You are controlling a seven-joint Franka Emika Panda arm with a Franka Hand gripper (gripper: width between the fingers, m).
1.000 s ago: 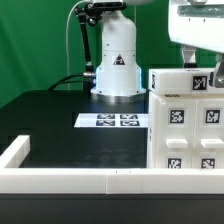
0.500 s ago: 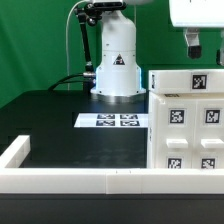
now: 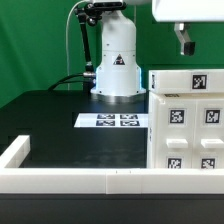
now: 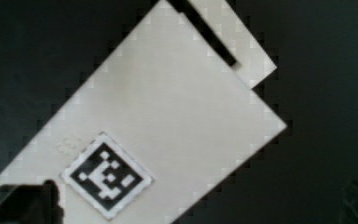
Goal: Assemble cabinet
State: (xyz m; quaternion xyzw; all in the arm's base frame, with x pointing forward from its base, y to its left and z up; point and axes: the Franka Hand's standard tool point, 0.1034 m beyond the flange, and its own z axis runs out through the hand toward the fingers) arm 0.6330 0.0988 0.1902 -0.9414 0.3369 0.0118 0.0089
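Observation:
The cabinet (image 3: 186, 126) is a big white box with black-and-white tags, standing upright at the exterior view's right near the front rail. My gripper (image 3: 204, 48) hangs above its top, apart from it, and only one dark finger (image 3: 185, 40) shows in that view. In the wrist view the cabinet's flat tagged top panel (image 4: 158, 110) runs diagonally across the frame. One finger (image 4: 16, 205) shows at the edge and the other is lost against the dark table. The jaws stand wide with nothing between them.
The marker board (image 3: 115, 121) lies flat on the black table in front of the robot's white base (image 3: 116, 65). A low white border rail (image 3: 80, 180) runs along the front and turns back at the exterior view's left.
The gripper has risen off the top of the cabinet and shifted toward the exterior view's right. The cabinet has not moved.

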